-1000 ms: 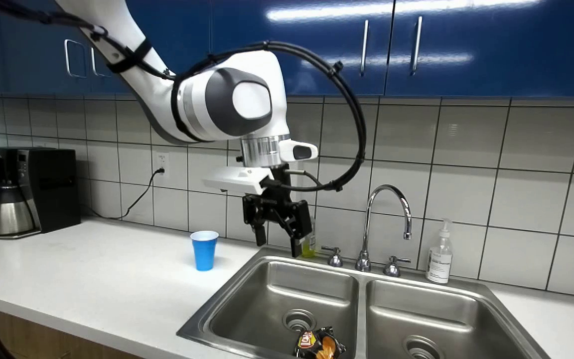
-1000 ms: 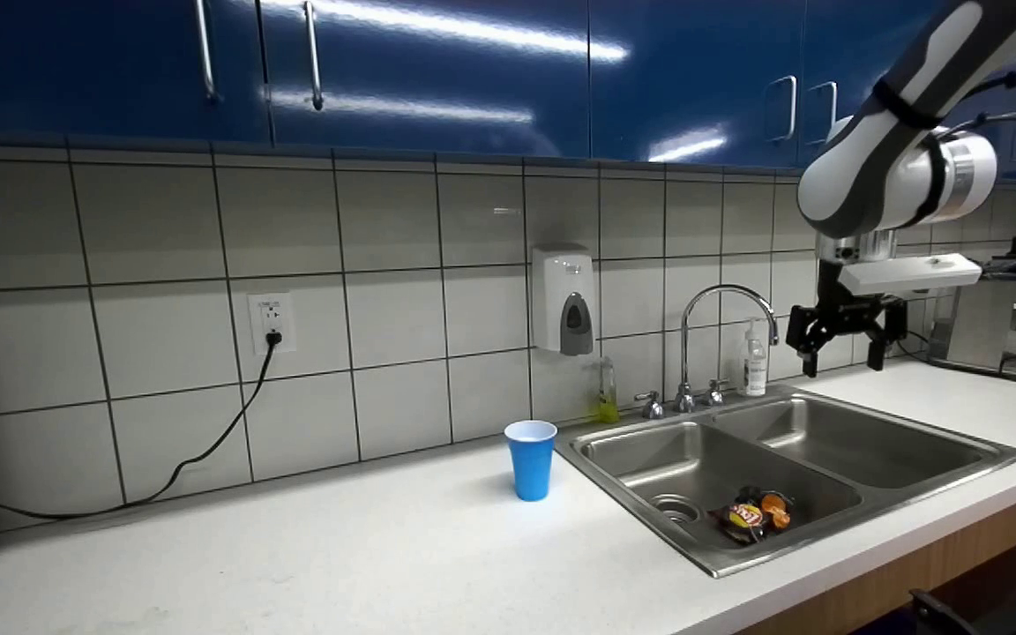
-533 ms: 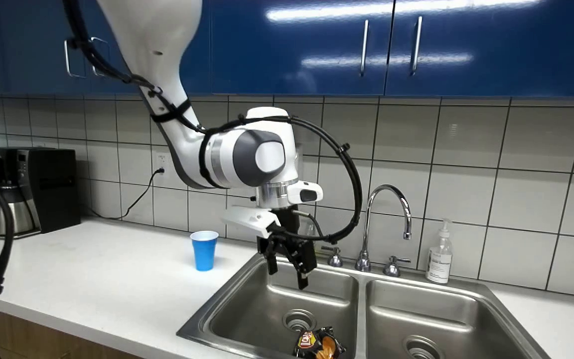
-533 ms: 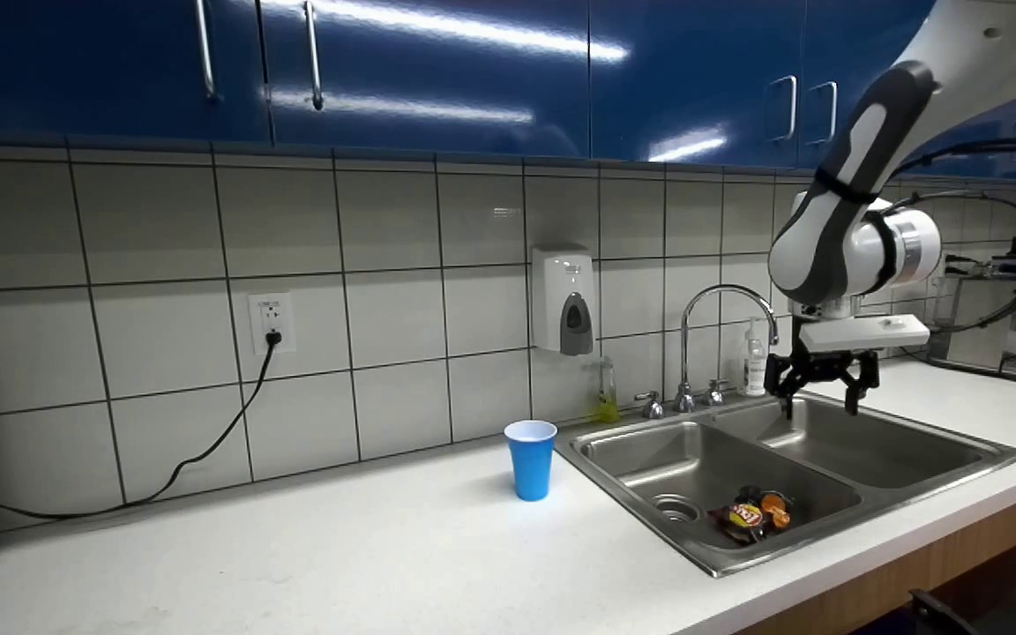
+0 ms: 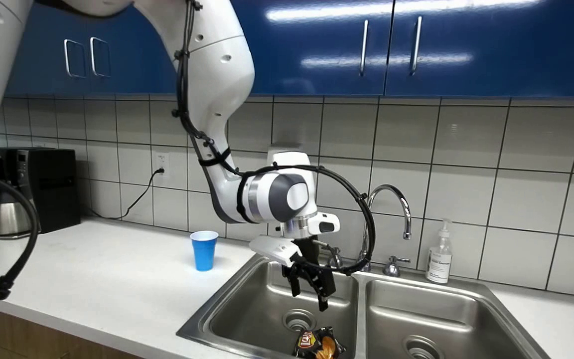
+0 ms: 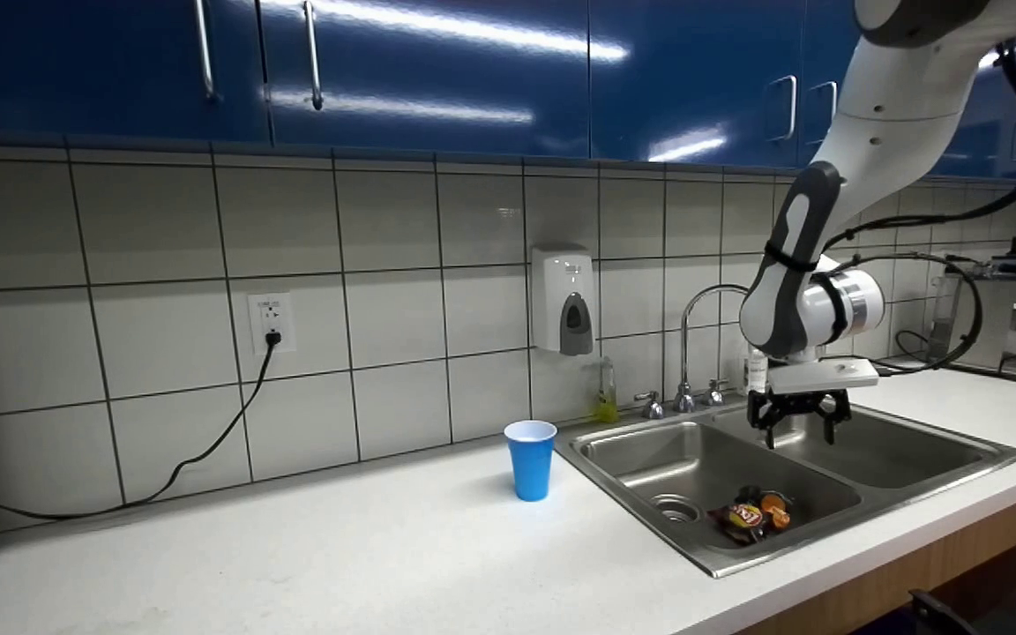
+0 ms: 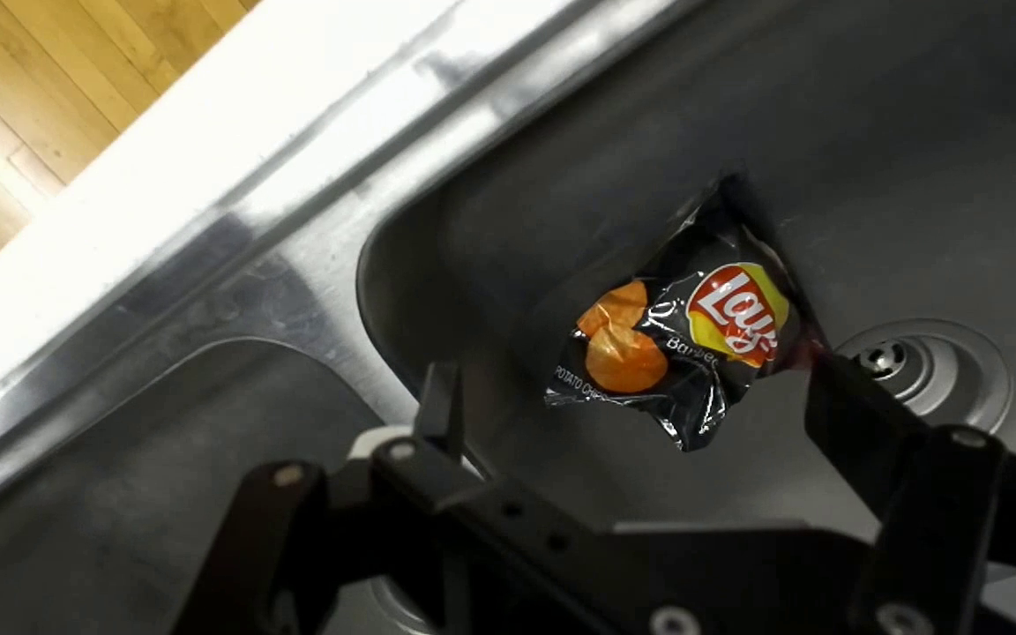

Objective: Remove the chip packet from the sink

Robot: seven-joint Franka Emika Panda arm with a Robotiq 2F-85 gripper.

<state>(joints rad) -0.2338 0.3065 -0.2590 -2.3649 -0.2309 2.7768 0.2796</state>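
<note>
Reaching lower, my gripper (image 6: 799,439) spread wide, holding nothing. Closer to chip bag (image 7: 684,335) now, so grab seems next. Not out yet: lies below in sink (image 5: 361,311), near drain (image 7: 940,375), in half nearest blue cup (image 5: 204,251).

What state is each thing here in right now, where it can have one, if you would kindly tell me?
Tool, open, holding nothing
Chip packet, lying crinkled in the sink; whether opened, cannot tell
Cup, upright on the counter
Faucet, no running water visible
Pump bottle, upright
Plug, pushed into the outlet
Cabinet doors, shut
</note>
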